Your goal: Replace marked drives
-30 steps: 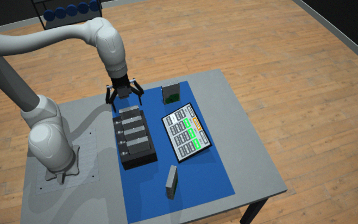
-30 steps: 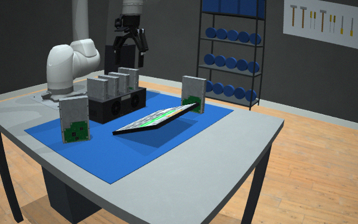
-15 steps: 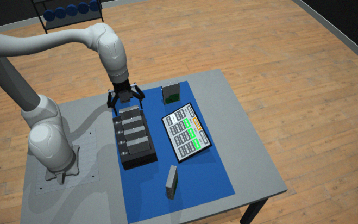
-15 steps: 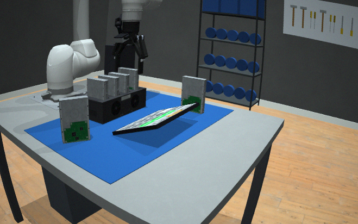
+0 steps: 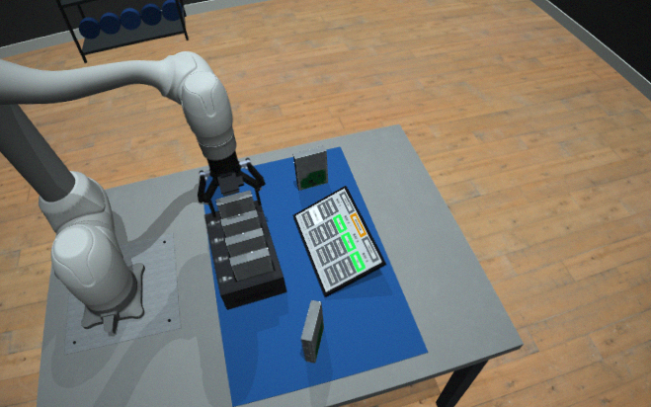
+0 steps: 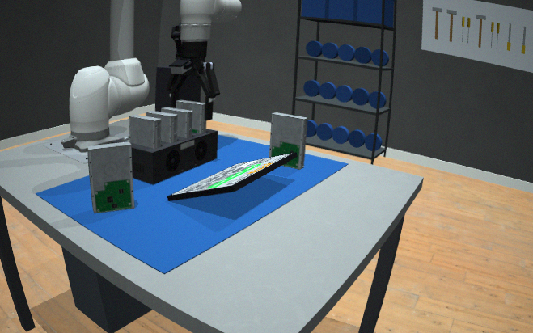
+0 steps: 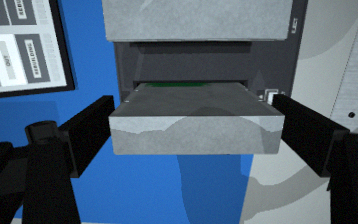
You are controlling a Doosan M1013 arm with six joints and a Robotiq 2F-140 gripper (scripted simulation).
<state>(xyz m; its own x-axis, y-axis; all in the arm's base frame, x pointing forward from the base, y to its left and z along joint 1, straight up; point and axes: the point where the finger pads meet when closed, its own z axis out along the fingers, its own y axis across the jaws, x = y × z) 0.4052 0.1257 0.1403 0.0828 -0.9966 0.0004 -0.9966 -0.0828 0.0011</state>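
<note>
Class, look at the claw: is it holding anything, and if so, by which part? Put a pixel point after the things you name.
Nothing is held; the open claw (image 5: 236, 204) (image 7: 192, 110) straddles the end drive (image 5: 236, 203) (image 6: 196, 116) (image 7: 197, 135).

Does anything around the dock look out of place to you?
Yes: the dock's end drive, nearest the end effector, stands higher than its three neighbours, apparently partly out; the screen shows "OUT".

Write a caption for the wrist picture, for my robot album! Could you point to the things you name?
Open black gripper fingers straddle a gray drive (image 7: 197, 134) standing in its dock (image 7: 190, 61).

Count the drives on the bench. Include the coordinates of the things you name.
6: four in the dock (image 5: 254, 294) (image 6: 141, 167), one standing near the screen's far edge (image 5: 310, 169) (image 6: 288, 130), one standing at the mat's near end (image 5: 312, 331) (image 6: 111, 178).
</note>
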